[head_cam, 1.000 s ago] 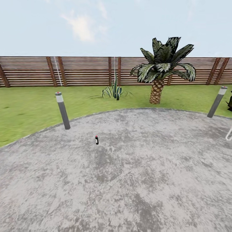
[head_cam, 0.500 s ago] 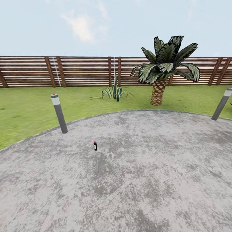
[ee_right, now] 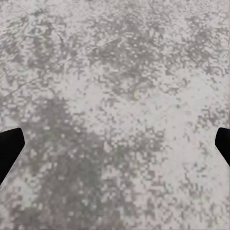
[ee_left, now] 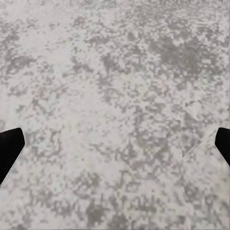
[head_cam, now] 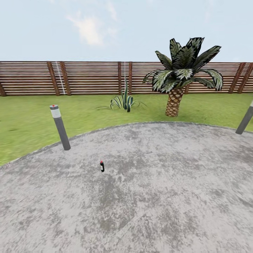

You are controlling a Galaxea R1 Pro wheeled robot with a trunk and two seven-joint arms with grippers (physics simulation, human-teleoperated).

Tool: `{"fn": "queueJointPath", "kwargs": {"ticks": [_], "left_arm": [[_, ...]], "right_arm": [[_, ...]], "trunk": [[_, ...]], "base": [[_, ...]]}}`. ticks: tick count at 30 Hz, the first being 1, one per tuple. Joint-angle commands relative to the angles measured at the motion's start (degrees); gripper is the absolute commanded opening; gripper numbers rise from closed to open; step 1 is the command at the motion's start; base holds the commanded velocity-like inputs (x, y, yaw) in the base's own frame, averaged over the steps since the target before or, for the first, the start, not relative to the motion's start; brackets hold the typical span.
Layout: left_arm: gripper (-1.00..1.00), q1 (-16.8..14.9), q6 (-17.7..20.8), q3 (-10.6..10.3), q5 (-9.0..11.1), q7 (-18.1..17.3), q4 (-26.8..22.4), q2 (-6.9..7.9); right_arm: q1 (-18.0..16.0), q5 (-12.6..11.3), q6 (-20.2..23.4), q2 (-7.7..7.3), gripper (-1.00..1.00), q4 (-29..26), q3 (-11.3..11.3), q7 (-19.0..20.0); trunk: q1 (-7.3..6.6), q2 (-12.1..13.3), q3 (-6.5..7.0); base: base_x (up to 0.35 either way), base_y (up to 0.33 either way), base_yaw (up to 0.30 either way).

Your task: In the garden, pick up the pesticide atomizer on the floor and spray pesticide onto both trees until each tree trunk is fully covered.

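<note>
Grey mottled paving [head_cam: 168,196], lawn beyond. Small dark red-capped atomizer bottle [head_cam: 102,166] upright, ahead, slightly left, so probably nearer left arm. Left gripper [ee_left: 115,146] and right gripper [ee_right: 115,146] wide apart, empty, over paving.

Spread tool [ee_right: 115,148] fingertips [ee_right: 9,148] over mottled floor [ee_right: 120,81].

Our head camera moved straight forward: atomizer [head_cam: 102,166] now sits lower in frame, left bollard [head_cam: 60,127] lower and further left, right bollard [head_cam: 245,119] nearly out of frame. White object at right edge gone.
</note>
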Motion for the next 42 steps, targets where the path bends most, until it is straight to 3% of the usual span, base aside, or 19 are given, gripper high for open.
{"fn": "queueJointPath", "kwargs": {"ticks": [1,25,42], "left_arm": [[1.0,-0.03,-0.18,0.05,0.07,0.02,0.04,-0.01],[1.0,-0.03,-0.18,0.05,0.07,0.03,0.04,0.08],[1.0,-0.03,-0.18,0.12,0.07,0.03,0.04,0.08]], "right_arm": [[-0.03,0.04,-0.18,-0.01,1.0,0.04,0.01,-0.02],[-0.03,0.04,-0.18,0.17,1.0,-0.14,0.01,0.03],[-0.03,0.04,-0.18,0.17,1.0,-0.05,0.01,0.02]], "trunk": [[0.02,-0.02,-0.05],[0.02,-0.02,-0.05],[0.02,-0.02,-0.05]], "base": [[0.34,0.0,0.0],[0.34,0.0,0.003],[0.339,0.076,0.24]]}}
